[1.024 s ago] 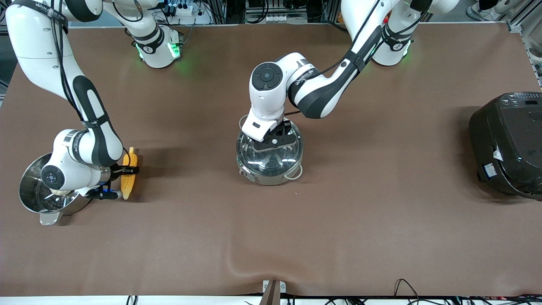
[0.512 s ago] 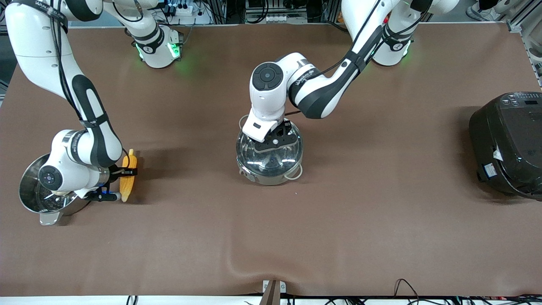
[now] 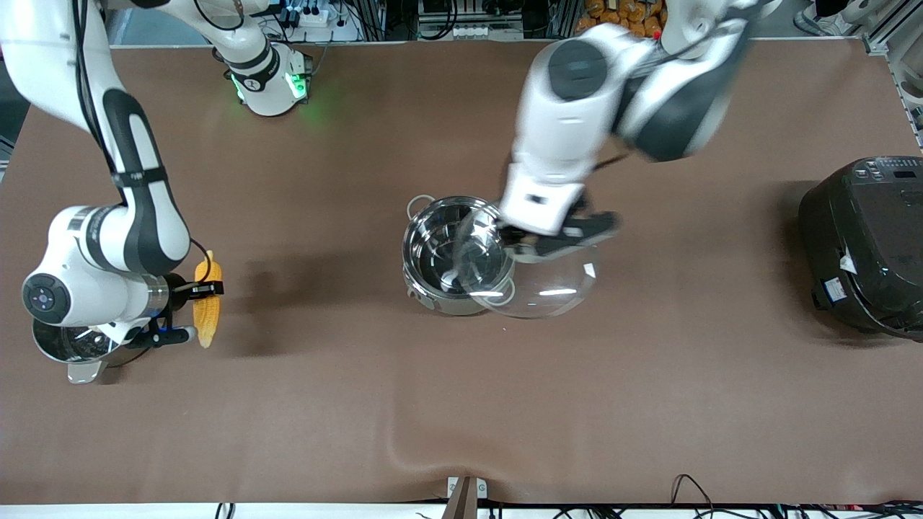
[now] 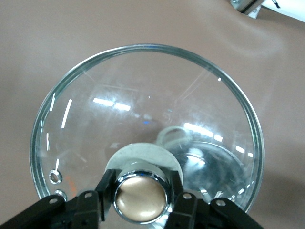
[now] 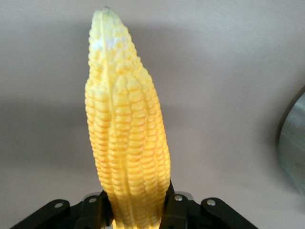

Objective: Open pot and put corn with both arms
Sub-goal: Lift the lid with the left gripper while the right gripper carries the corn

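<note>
The steel pot (image 3: 445,254) stands uncovered mid-table, its plain inside showing. My left gripper (image 3: 539,244) is shut on the knob (image 4: 140,198) of the glass lid (image 3: 537,287), holding it tilted in the air over the pot's rim and the table beside it, toward the left arm's end. Through the lid (image 4: 143,109) the pot (image 4: 212,164) shows below. My right gripper (image 3: 204,310) is shut on the yellow corn (image 3: 207,304), raised a little above the table near the right arm's end. The fingers (image 5: 174,207) clamp the cob around its middle, and the corn (image 5: 126,138) lies across them with an end sticking out on each side.
A second steel pot with a perforated insert (image 3: 68,344) sits under the right wrist, its rim (image 5: 293,148) close beside the corn. A big black rice cooker (image 3: 865,245) stands at the left arm's end. The brown mat has a ridge (image 3: 404,447) near the front edge.
The left gripper has lifted the lid off the pot and swung it toward the left arm's end. The right gripper has closed on the corn and raised it off the table.
</note>
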Available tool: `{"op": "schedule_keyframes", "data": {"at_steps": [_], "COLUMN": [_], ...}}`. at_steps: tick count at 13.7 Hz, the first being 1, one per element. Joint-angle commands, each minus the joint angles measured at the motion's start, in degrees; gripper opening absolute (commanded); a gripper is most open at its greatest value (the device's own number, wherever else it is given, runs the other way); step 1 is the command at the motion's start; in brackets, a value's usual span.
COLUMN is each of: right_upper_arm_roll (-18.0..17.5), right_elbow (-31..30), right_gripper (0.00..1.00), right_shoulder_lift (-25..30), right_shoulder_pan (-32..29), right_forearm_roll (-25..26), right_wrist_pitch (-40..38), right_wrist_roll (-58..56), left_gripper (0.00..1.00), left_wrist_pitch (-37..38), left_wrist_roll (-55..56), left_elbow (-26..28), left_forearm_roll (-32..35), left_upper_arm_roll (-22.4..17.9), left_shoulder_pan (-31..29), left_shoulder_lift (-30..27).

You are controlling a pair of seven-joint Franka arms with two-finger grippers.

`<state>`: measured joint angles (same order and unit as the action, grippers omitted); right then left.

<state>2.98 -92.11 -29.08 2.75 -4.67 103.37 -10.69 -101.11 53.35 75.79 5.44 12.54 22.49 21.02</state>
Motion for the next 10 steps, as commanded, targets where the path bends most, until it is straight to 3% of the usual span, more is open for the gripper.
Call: {"op": "schedule_keyframes", "data": {"at_steps": [1,4,6,8,10], "right_upper_arm_roll": [0.4,0.3,0.3,0.4,0.5], "right_elbow": [3.7,5.1,6.3,8.1,8.3], "right_gripper": [0.00,0.00,0.00,0.00,0.00], "right_shoulder_lift": [1.3,1.9,2.0,1.7,1.6], "right_shoulder_pan": [4.8,10.8,15.7,22.2,28.3], "right_forearm_roll": [-1.1,-2.1,-3.3,-3.0,-2.3], "right_wrist_pitch": [-6.1,-7.4,-6.9,-5.9,-1.6], "right_wrist_roll": [0.0,2.1,4.2,4.6,6.0], "left_gripper": [0.00,0.00,0.00,0.00,0.00], "left_wrist_pitch": [6.3,9.0,6.2,-1.7,-15.1], "left_wrist_roll": [-15.7,-34.1,-41.7,-49.7,-51.7], "left_elbow": [2.3,4.9,10.3,21.2,36.6], "left_forearm_roll": [-2.3,-2.3,-1.7,-1.9,-2.0], "left_upper_arm_roll": [1.2,1.3,1.2,1.4,1.4], "left_shoulder_pan": [-9.6,-21.0,-26.6,-33.1,-34.9], "left_shoulder_lift": [-3.3,-3.3,-3.7,-7.4,-14.5]}}
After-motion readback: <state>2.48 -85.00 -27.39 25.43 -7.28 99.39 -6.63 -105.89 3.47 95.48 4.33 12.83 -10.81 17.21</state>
